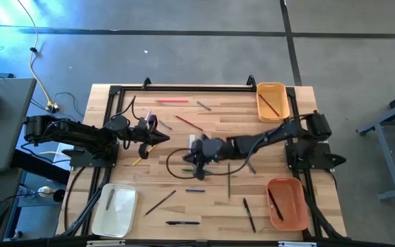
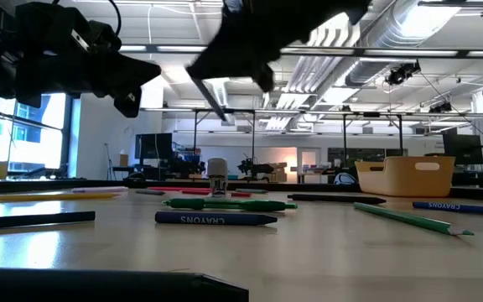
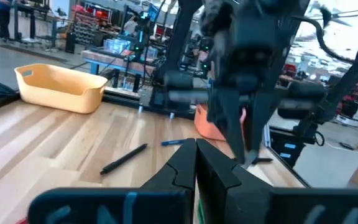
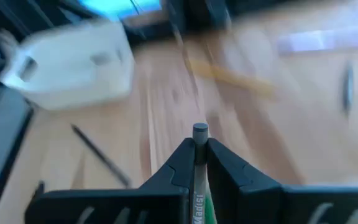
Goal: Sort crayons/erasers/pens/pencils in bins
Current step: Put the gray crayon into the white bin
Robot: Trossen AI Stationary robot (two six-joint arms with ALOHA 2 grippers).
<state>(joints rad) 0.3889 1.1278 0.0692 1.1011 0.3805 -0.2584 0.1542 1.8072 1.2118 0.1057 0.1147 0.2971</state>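
Wooden slats made up the table (image 1: 184,130), scattered with pens and pencils. Over its middle hung the right gripper (image 4: 199,163), its fingers (image 4: 180,167) pinched narrowly on a thin grey-and-green stick (image 4: 199,149) with a flat dark end, raised clear of the boards. Just to its left waited the left gripper (image 3: 196,167), jaws pressed together and holding nothing.

At the far right corner sat the small yellow-orange bin (image 1: 272,101) with a stick or two inside. The larger orange bin (image 1: 287,203) lay at the near right with one dark stick in it, and the cream-white bin (image 1: 115,209) at the near left held a single short piece.

Loose on the boards lay a red pencil (image 1: 172,101) near the far edge, a black pen (image 1: 182,222) at the near edge and a blue crayon (image 2: 215,218) toward the middle.
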